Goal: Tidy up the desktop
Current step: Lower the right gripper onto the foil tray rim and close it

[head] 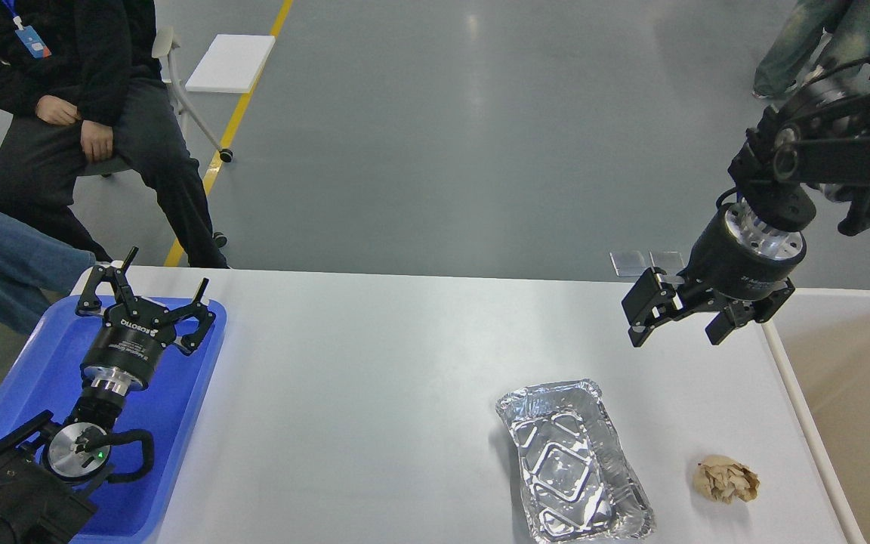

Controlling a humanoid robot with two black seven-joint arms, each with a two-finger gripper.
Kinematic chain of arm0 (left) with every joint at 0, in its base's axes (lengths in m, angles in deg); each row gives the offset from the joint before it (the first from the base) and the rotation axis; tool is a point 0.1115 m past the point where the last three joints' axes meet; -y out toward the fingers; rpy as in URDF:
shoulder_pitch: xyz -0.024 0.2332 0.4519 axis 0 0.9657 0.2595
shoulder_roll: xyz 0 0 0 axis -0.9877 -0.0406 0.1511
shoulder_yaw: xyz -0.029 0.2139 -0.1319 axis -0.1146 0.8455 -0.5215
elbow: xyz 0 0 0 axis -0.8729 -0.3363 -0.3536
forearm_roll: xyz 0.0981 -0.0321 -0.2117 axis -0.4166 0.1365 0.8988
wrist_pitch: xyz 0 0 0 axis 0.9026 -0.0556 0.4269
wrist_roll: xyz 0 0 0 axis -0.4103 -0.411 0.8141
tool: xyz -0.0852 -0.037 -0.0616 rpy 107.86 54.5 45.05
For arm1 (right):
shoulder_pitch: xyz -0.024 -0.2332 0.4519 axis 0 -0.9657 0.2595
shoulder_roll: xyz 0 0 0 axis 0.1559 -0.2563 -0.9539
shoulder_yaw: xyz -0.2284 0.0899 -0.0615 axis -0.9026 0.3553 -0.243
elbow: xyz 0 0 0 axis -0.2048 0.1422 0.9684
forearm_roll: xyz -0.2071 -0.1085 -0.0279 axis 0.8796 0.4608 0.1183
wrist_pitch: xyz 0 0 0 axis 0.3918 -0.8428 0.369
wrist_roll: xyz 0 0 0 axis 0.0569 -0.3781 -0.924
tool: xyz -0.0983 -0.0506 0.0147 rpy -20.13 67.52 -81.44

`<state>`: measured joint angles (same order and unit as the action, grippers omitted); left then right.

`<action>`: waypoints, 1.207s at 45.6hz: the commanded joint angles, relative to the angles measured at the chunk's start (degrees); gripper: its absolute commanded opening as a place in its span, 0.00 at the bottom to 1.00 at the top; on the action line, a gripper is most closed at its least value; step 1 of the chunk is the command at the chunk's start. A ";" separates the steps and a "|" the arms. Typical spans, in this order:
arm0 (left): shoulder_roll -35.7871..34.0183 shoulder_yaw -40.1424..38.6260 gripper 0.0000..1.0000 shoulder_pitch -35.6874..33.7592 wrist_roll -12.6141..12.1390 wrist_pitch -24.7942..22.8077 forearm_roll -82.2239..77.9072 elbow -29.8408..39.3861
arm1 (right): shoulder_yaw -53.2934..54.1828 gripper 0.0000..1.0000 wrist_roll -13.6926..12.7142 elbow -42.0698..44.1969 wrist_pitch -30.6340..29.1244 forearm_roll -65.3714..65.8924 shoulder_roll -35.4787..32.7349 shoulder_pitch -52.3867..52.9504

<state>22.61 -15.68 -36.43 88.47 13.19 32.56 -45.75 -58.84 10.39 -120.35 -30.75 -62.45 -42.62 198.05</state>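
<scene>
Desktop before grey floor

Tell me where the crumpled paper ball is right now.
In the head view the crumpled paper ball lies on the desktop at near right, between the foil tray and the beige bin.

Wide bare stretch across the middle of the desktop. Blocked lower right by foil tray and crumpled paper, well apart.
</scene>
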 commanded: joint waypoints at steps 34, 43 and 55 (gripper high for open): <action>0.03 0.00 0.99 0.00 0.00 0.00 0.00 0.00 | 5.27 0.97 -0.09 -0.06 21.66 7.17 5.03 -22.62; 0.03 0.00 0.99 0.00 0.00 0.00 0.00 0.00 | 5.19 0.99 -0.09 0.73 26.94 6.56 5.29 -25.44; 0.03 0.00 0.99 0.00 0.00 0.00 0.00 0.00 | 5.36 0.99 -0.09 1.09 32.38 7.35 5.64 -29.74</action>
<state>22.64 -15.69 -36.43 88.47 13.19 32.56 -45.75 -53.63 10.31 -119.63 -3.94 -55.56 -37.49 172.80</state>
